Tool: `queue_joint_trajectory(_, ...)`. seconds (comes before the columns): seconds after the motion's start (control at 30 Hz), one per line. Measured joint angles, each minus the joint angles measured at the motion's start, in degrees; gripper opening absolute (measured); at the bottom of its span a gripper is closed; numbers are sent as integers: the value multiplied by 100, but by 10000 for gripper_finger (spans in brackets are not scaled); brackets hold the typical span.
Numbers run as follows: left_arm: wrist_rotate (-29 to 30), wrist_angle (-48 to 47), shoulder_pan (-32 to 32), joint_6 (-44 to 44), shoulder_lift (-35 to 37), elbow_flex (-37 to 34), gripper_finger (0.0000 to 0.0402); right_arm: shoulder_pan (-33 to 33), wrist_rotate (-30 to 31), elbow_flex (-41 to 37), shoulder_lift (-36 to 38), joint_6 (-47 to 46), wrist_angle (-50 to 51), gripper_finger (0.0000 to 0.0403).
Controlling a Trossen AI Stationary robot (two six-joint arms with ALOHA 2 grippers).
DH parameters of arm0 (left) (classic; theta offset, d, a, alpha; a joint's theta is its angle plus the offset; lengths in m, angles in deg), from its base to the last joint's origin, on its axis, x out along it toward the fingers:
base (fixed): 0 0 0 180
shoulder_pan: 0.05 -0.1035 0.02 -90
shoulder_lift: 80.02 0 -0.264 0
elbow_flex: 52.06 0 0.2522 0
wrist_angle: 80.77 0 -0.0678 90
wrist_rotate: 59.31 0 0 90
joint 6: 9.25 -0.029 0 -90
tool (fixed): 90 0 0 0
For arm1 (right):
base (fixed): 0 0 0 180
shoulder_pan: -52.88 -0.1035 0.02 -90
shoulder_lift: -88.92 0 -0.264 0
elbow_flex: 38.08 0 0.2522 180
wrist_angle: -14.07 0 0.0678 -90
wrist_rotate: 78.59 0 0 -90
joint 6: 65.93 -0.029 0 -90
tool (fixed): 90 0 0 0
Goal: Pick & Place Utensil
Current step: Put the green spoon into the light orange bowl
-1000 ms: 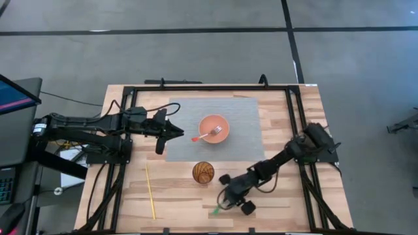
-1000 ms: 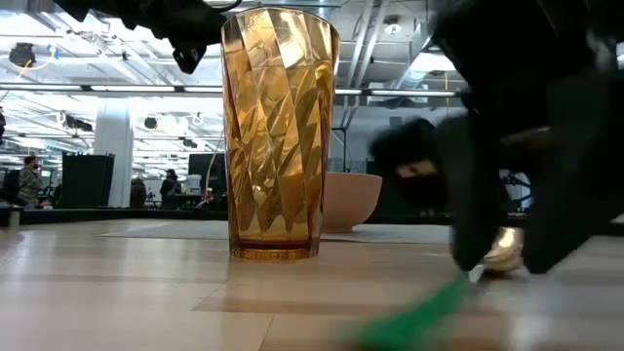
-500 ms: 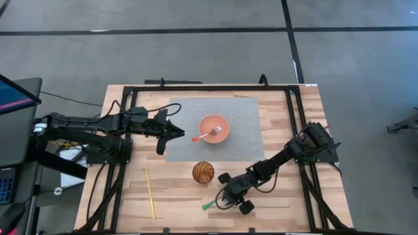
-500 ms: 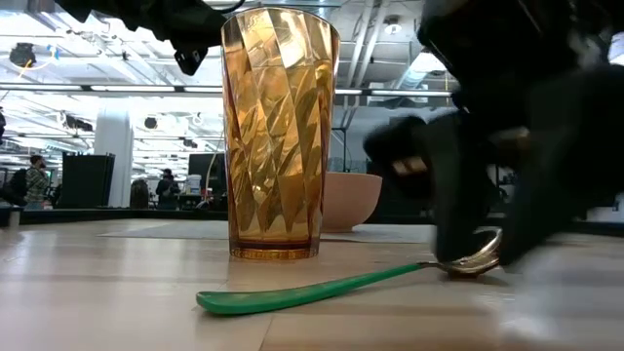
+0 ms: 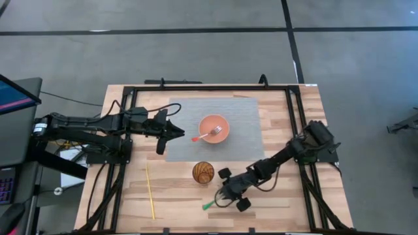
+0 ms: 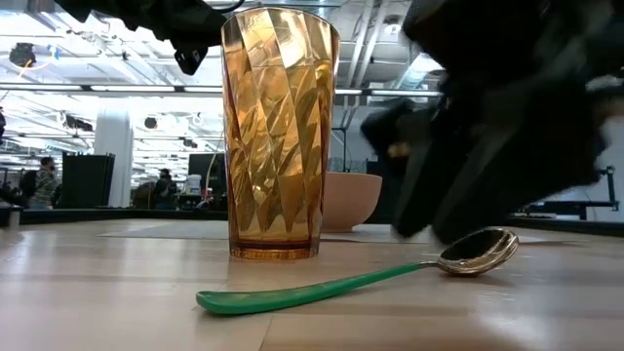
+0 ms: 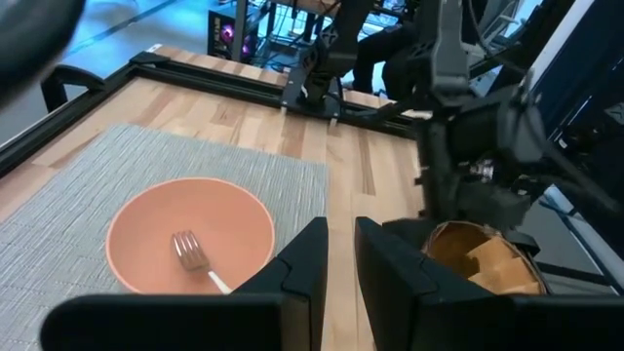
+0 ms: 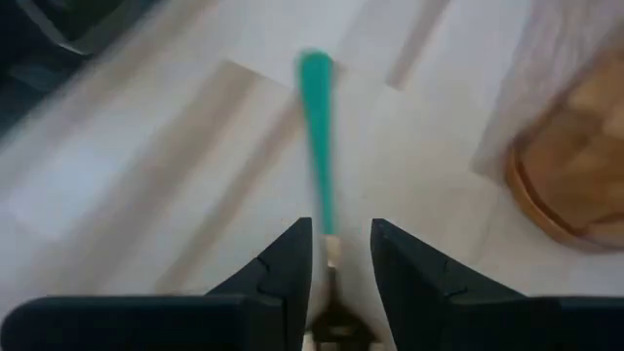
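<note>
A spoon with a green handle (image 5: 209,205) and a metal bowl (image 6: 478,252) lies flat on the wood near the table's near edge, in front of the amber cup (image 5: 203,172). My right gripper (image 5: 222,197) is low over the spoon and open. In the right wrist view its fingers (image 8: 289,268) stand on either side of the spoon's neck (image 8: 327,234) with a gap. My left gripper (image 5: 175,131) is slightly open and empty. It hovers at the grey mat's left edge, beside the orange bowl (image 5: 214,128), which holds a fork (image 7: 190,255).
A yellow stick (image 5: 150,190) lies on the wood at the near left. The grey mat (image 5: 241,114) covers the table's far middle. A black frame (image 5: 294,130) runs around the table. Bare wood lies between the stick and the cup.
My right gripper has lifted a little and shifted toward the far edge, off the spoon's bowl. The spoon has swung round on the table. Its green handle pointed toward the near edge before and now points toward the near left, and its bowl has stayed by the gripper.
</note>
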Motion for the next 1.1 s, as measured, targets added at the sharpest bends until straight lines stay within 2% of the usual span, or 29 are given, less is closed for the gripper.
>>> queue_joint_trajectory(0.17,0,1,0,0,0,0,57,86,-14,0,-407,-1,-369,102)
queue_joint_trajectory(0.43,0,2,0,0,0,0,57,86,-19,93,-498,31,-383,96)
queue_joint_trajectory(0.53,0,2,0,0,0,0,57,86,-21,98,-498,44,-345,75)
queue_joint_trajectory(0.7,0,0,0,0,0,0,57,81,-145,98,-494,48,-342,12)
queue_joint_trajectory(0.9,0,-2,0,0,0,0,57,88,-163,94,-206,-169,-300,21)
queue_joint_trajectory(1.1,0,-7,2,0,0,0,57,34,-142,94,656,-214,-314,9)
